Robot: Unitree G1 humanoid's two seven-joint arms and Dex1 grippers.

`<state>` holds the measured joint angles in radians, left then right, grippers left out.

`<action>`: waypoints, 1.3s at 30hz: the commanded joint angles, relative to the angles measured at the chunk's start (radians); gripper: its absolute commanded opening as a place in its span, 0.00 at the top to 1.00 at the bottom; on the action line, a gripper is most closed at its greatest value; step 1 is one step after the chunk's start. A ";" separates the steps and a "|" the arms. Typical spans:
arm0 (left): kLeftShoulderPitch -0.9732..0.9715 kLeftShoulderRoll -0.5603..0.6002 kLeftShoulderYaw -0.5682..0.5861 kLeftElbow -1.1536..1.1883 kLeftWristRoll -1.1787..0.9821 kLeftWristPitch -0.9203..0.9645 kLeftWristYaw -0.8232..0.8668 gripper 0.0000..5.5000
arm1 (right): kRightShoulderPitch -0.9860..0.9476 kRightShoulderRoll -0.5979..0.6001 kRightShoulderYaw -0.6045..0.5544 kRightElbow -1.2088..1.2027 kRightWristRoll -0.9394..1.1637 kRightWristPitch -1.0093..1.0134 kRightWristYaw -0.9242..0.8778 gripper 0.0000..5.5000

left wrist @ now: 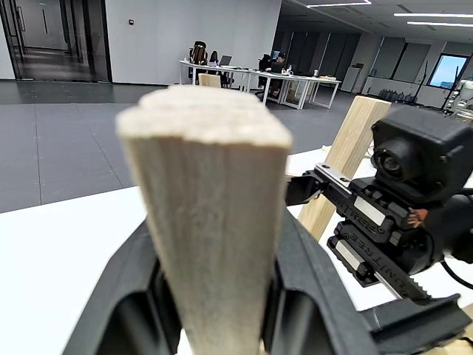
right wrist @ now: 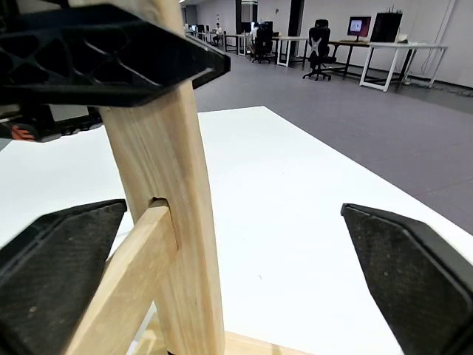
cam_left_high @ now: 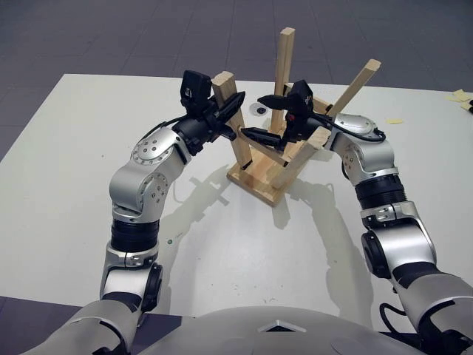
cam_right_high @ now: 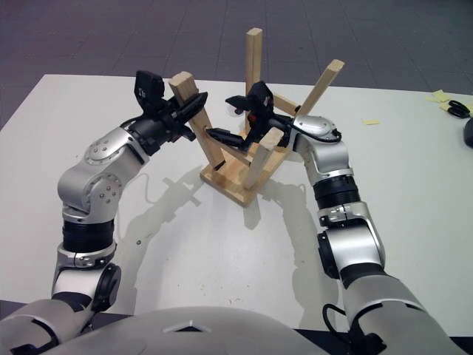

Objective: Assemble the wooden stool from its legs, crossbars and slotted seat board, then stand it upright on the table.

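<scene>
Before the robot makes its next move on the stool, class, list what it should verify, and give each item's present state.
1. Left gripper clamped on a leg: ok.
2. Right gripper open: ok.
3. Crossbar seated in its leg notch: ok.
4. Stool upright on the table: not ok, seat board down, legs up.
5. All legs fully seated in seat board: cannot tell.
</scene>
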<state>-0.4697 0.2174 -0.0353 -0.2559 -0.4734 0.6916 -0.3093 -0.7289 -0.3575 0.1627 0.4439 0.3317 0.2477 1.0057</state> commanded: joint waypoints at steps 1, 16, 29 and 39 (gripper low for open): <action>0.038 0.011 -0.034 0.009 0.016 0.045 -0.012 0.81 | 0.099 -0.018 0.063 0.022 -0.092 0.021 -0.006 0.02; 0.073 0.023 -0.089 -0.010 0.074 0.019 -0.003 0.81 | -0.163 -0.056 -0.399 -0.236 0.322 0.294 -0.230 0.02; 0.252 0.036 -0.184 -0.089 0.151 -0.028 0.069 0.80 | -0.063 -0.117 -0.533 -0.628 0.437 0.417 -0.518 0.02; 0.261 0.052 -0.224 -0.079 0.183 -0.067 0.084 0.80 | 0.034 -0.096 -0.531 -0.697 0.452 0.422 -0.619 0.02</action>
<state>-0.2894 0.2220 -0.1750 -0.4102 -0.3643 0.5281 -0.2034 -0.7117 -0.4622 -0.3787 -0.2334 0.7786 0.6693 0.3992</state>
